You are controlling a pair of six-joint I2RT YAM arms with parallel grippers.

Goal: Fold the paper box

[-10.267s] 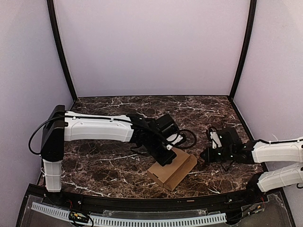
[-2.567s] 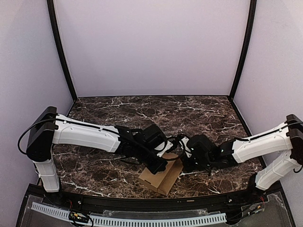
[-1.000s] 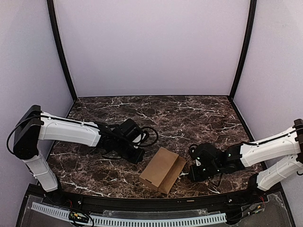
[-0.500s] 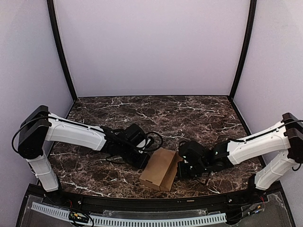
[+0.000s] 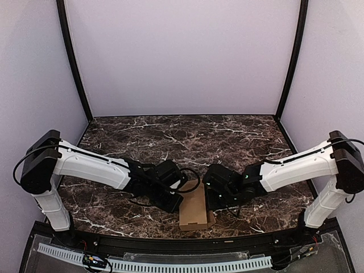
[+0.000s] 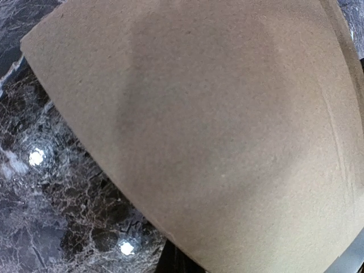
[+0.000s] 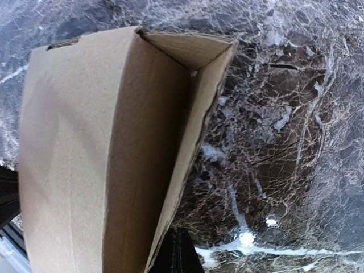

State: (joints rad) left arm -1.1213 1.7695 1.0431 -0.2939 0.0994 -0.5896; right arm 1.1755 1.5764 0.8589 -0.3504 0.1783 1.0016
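The paper box (image 5: pixel 195 211) is a brown cardboard carton lying on the marble table near the front edge, between my two arms. My left gripper (image 5: pixel 177 200) is shut and presses against the box's left side. In the left wrist view the cardboard wall (image 6: pixel 227 125) fills most of the frame, and only a dark fingertip sliver (image 6: pixel 173 263) shows below it. My right gripper (image 5: pixel 212 196) is shut, with its tips against the box's right side. The right wrist view shows the box (image 7: pixel 85 142) as an open trough, and the closed fingers (image 7: pixel 177 244) touch its right wall's lower edge.
The dark marble table (image 5: pixel 227 136) stretches behind the box to the lilac back wall. Black frame posts (image 5: pixel 73 62) stand at both rear corners. A black rail (image 5: pixel 170 245) runs along the near edge just below the box.
Both arms have closed in on the box from left and right. The box has turned from lying diagonally to pointing almost straight at the near edge, and it looks narrower.
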